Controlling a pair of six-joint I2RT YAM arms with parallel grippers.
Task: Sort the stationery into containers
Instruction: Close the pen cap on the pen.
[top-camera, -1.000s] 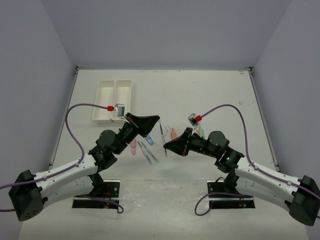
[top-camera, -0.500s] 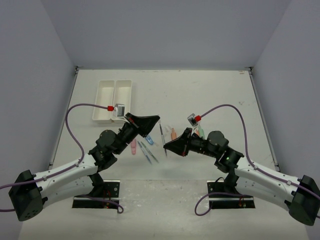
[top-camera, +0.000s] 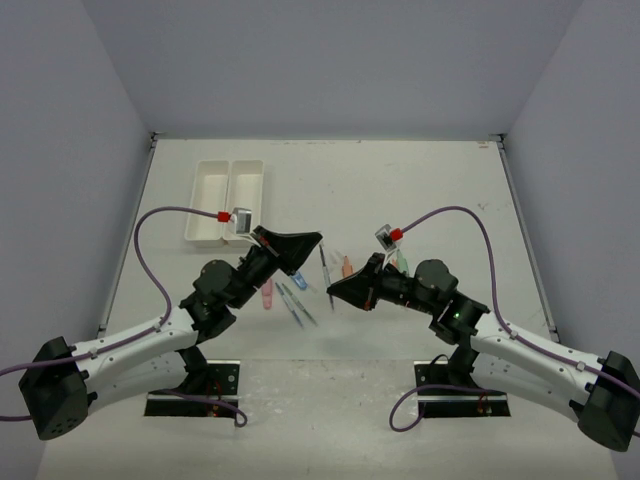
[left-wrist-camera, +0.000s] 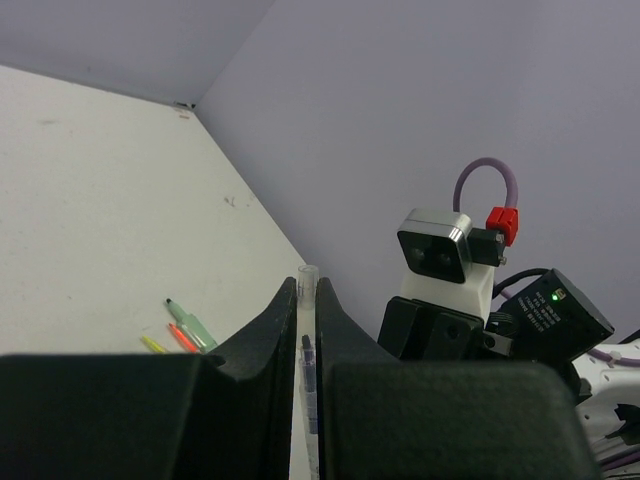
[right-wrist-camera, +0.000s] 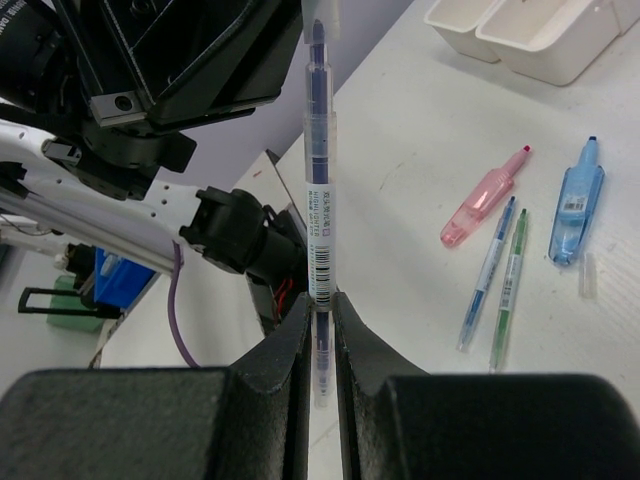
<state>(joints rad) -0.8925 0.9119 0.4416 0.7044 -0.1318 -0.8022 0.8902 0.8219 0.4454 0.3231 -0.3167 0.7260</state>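
Observation:
A slim blue pen (right-wrist-camera: 318, 150) with a clear body is held off the table between both arms. My right gripper (right-wrist-camera: 320, 300) is shut on its lower end. My left gripper (left-wrist-camera: 308, 285) is shut on the other end, where a clear cap (left-wrist-camera: 307, 275) pokes out past the fingertips. From above, the pen (top-camera: 325, 268) spans the gap from the left gripper (top-camera: 316, 240) to the right gripper (top-camera: 332, 291). More stationery lies under it: a pink piece (right-wrist-camera: 483, 197), a blue piece (right-wrist-camera: 577, 200), and a blue pen (right-wrist-camera: 488, 272) beside a green pen (right-wrist-camera: 508, 290). The containers (top-camera: 225, 200) sit at the far left.
A green marker (left-wrist-camera: 190, 325), an orange one (left-wrist-camera: 182, 338) and a yellow one (left-wrist-camera: 152, 344) lie on the table beyond the right arm. Grey walls close in the table on three sides. Both arm bases stand at the near edge.
The left arm has crept very slightly to the right. Both grips on the pen look the same.

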